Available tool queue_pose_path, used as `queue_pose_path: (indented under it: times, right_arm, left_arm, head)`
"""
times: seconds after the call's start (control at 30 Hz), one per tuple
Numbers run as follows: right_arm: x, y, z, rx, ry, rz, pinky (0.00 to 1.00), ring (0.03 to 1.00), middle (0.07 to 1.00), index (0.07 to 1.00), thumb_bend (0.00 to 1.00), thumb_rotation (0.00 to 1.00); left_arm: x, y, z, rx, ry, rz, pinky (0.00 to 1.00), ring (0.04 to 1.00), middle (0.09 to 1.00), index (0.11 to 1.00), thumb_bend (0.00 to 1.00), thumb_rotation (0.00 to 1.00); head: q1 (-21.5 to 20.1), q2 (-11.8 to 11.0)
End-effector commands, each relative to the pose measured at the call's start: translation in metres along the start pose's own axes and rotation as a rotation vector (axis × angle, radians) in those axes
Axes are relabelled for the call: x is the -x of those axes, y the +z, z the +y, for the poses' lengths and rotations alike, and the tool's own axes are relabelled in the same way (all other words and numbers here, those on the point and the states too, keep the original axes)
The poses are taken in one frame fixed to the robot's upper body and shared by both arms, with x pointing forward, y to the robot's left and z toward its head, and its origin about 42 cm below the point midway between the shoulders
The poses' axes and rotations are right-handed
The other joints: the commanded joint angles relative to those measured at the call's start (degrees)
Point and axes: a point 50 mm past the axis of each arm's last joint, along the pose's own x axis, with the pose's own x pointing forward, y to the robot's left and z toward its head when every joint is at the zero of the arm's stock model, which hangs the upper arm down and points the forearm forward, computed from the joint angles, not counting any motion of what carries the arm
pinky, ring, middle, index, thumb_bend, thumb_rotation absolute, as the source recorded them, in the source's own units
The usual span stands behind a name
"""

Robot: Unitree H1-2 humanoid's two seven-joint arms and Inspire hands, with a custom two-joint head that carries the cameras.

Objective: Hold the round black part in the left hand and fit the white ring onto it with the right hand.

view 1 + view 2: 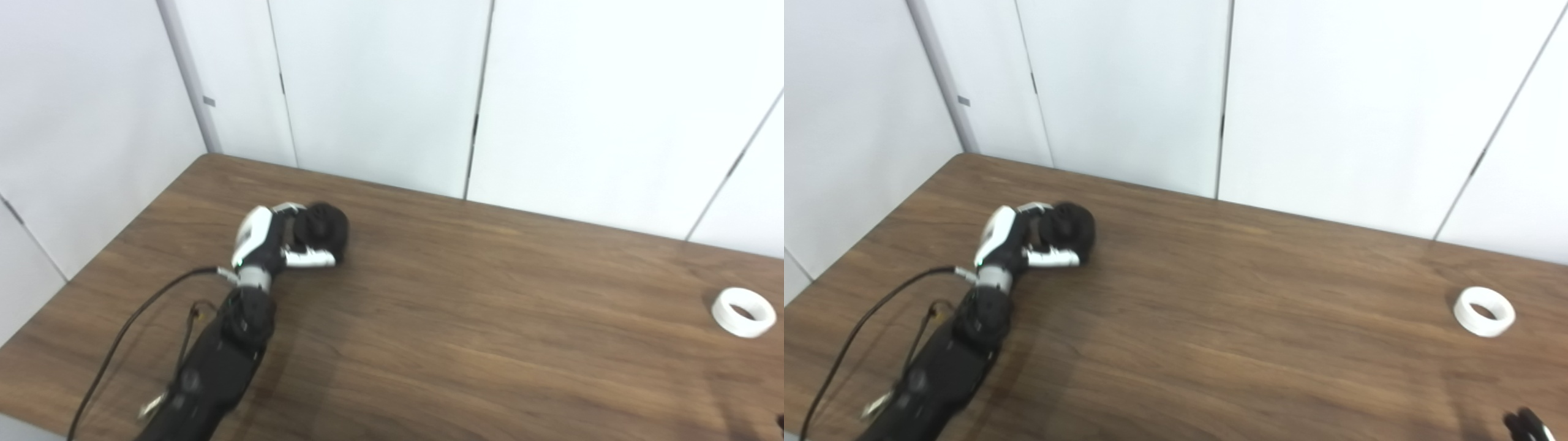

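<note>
On the far left part of the brown wooden surface [465, 318], the round black part [323, 228] is seen enclosed by the left hand [275, 239]. The fingers [309, 259] of that hand are curled around the part, with one white finger laid along its near side and others reaching over its top, so the part is held against the palm. Whether the part is lifted clear of the surface or is resting on it cannot be told. The black left arm [214, 361] is seen coming in from the lower left corner, with a dark cable [122, 334] trailing beside it.

The white ring [743, 312] is found lying flat on the surface far to the right, near the right edge, well apart from the black part and untouched by either hand. Its open centre is turned upward.

Only a small dark tip of the right hand [1526, 424] is shown at the bottom right corner in the right eye view, near the ring but apart from it; whether its fingers are spread or closed cannot be told.

White wall panels [380, 86] are seen behind the surface
</note>
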Motion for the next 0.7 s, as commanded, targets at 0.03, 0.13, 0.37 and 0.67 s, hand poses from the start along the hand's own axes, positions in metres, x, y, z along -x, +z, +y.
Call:
queue_pose_path:
  times: [0.03,0.13,0.37,0.67]
  right_arm:
    - [-0.003,0.015,0.006,0.014,0.008,-0.064,1.00,0.980,0.920,0.922,0.63,1.00]
    - [-0.005,0.017,0.012,0.026,0.009,-0.048,1.00,0.972,0.930,0.929,0.66,1.00]
    - [-0.006,0.023,0.025,0.015,-0.018,0.005,1.00,0.973,0.917,0.926,0.63,1.00]
    - [-0.003,0.030,0.037,0.020,-0.008,-0.023,1.00,0.940,0.898,0.912,0.58,1.00]
  left_arm:
    - [0.019,0.040,0.018,-0.006,-0.005,-0.168,0.93,0.922,0.830,0.488,0.52,0.05]
    - [0.054,0.055,0.006,-0.001,-0.098,-0.266,0.99,0.914,0.832,0.487,0.52,0.06]
    - [0.116,0.085,-0.037,-0.071,-0.306,-0.480,1.00,0.942,0.846,0.487,0.52,0.07]
    - [0.157,0.096,-0.095,0.020,-0.525,-0.539,1.00,0.949,0.836,0.486,0.52,0.07]
  head:
    - [-2.70,0.78]
    - [-4.83,1.36]
    - [-8.68,2.32]
    - [-12.75,4.62]
